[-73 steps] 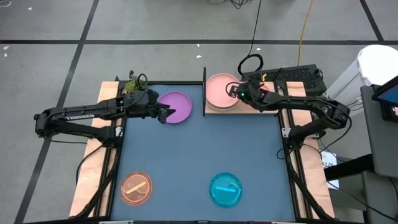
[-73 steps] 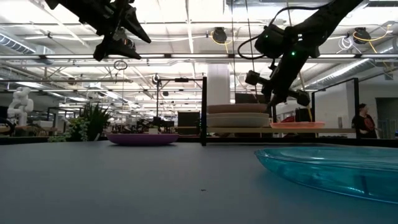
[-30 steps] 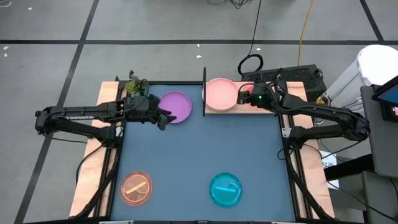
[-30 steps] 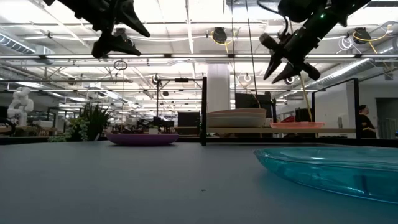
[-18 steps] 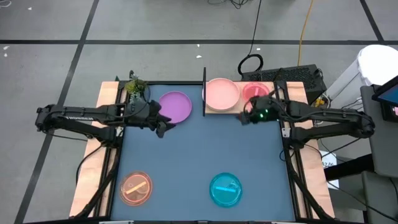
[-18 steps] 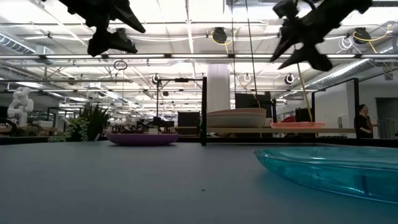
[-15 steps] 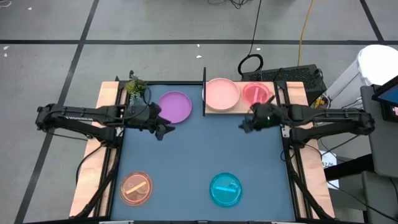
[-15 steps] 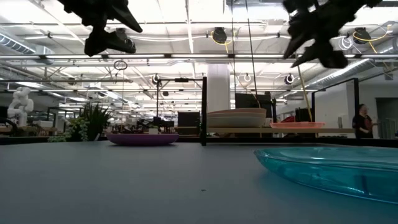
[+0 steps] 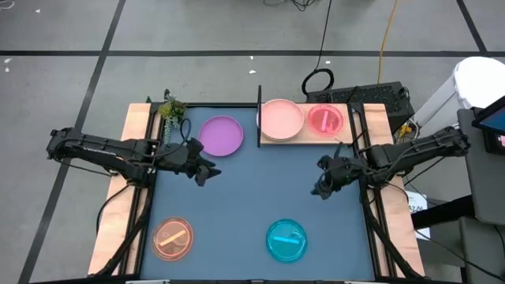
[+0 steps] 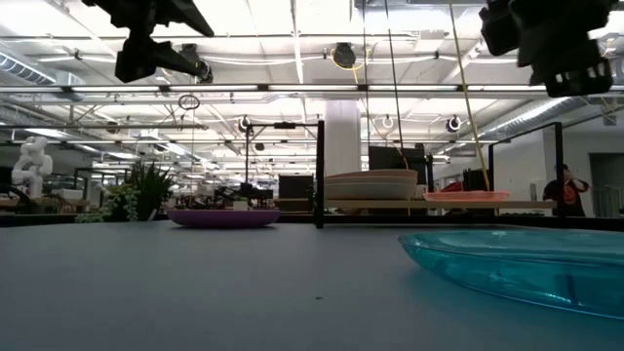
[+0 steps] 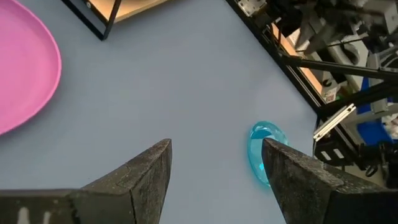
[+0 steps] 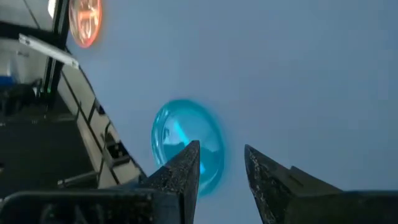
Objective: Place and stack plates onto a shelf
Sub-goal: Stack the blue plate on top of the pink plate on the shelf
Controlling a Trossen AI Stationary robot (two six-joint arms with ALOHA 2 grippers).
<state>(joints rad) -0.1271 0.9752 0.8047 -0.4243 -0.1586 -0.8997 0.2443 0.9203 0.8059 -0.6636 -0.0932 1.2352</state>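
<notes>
The shelf point(image 9: 309, 139), a light wooden board with a black upright panel point(image 9: 259, 114), lies at the far edge. On it rest a stack topped by a pink plate point(image 9: 282, 119) and a magenta dish point(image 9: 325, 119). A purple plate point(image 9: 221, 136), an orange dish point(image 9: 173, 238) and a cyan dish point(image 9: 286, 240) sit flat on the blue mat. My left gripper point(image 9: 207, 172) hovers open just near of the purple plate. My right gripper point(image 9: 318, 189) hovers open over the mat's right side, with the cyan dish point(image 12: 186, 137) ahead of its fingers.
A small green plant point(image 9: 170, 109) stands at the mat's far left corner. Black frame rails point(image 9: 371, 229) run along both sides of the mat. Bare mat point(image 9: 252, 189) lies between the two grippers. Cables and a dark box point(image 9: 371, 95) sit behind the shelf.
My right gripper has drawn back from the shelf toward the table's near and right edges, and the magenta dish now shows uncovered on the board. My left gripper has moved a little toward the near edge, away from the purple plate. The pink plate has come down onto the stack; no other plate has moved.
</notes>
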